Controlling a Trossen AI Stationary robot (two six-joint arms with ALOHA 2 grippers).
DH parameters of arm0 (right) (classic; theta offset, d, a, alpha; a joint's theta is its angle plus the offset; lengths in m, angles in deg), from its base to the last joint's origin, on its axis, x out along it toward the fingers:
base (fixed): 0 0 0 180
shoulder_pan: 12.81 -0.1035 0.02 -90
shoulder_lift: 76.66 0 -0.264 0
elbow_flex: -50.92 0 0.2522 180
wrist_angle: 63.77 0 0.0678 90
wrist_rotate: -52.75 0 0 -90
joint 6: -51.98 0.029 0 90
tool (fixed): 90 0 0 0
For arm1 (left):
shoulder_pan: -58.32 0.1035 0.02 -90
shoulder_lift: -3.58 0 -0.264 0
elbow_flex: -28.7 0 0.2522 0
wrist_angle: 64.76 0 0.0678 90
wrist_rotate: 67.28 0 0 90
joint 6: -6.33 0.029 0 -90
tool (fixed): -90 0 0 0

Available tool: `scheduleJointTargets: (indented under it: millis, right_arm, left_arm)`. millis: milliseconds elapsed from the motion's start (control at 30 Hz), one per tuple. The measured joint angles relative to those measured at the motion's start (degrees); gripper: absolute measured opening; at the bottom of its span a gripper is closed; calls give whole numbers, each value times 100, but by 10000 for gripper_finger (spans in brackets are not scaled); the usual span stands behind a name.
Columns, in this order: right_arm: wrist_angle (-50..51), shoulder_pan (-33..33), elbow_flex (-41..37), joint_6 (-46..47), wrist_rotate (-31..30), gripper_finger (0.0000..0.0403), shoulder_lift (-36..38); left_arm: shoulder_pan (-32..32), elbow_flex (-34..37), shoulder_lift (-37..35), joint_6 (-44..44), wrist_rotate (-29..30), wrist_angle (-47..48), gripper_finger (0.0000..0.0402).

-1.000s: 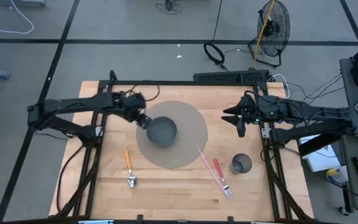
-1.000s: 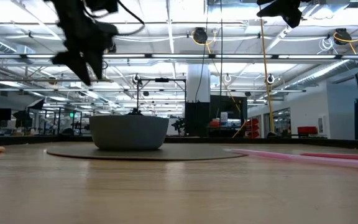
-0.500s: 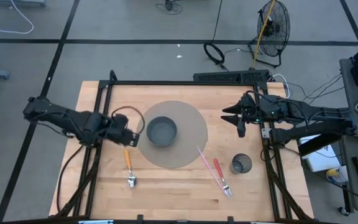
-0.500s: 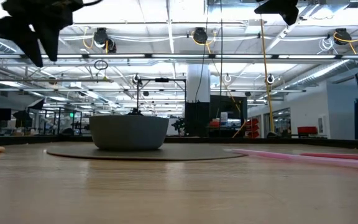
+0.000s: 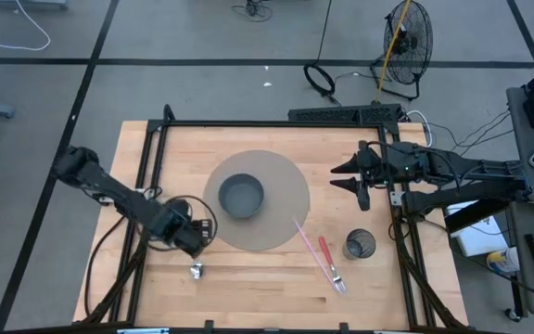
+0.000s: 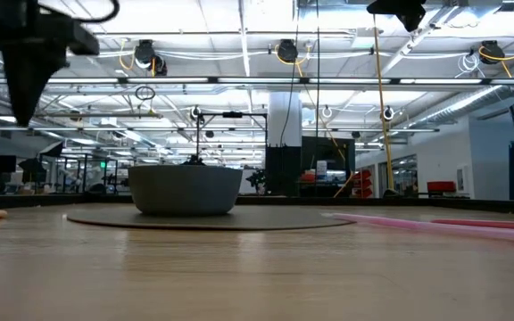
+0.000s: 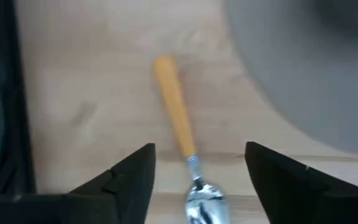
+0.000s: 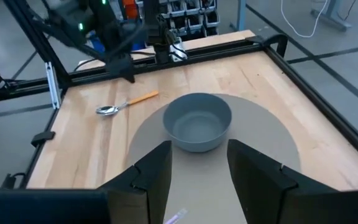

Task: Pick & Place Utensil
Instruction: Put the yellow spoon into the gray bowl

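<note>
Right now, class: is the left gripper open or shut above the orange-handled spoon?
Open. In the left wrist view, the left gripper has its two fingers spread apart, and the orange-handled spoon lies untouched on the table between them.

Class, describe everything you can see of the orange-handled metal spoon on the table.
The orange-handled metal spoon has a slim, straight orange handle, seemingly plastic, joined to a shiny silver neck and bowl. It lies flat on the bare wooden table, beside the round grey mat without touching it. The open left gripper hovers over it, fingers straddling the neck; nothing grips it.

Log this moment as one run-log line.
left end effector: open, above orange-handled spoon, not grasping | right end effector: open, waiting beyond mat's right edge | bowl: on mat
</note>
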Motion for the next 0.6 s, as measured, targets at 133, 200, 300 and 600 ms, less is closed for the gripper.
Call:
scheduleJointTargets:
  millis: [133,200,300,600]
  right_arm:
    - [0,0,0,-60,1,153,0]
    - [0,0,0,-60,1,153,0]
    - [0,0,0,-60,3,153,0]
    - [2,0,0,-28,298,153,2]
  left_arm:
    - [2,0,526,-140,-529,-406,284]
    - [2,0,715,-139,-539,-786,290]
    - [2,0,972,-104,-460,-1173,293]
    - [-100,0,1383,48,-427,-1244,294]
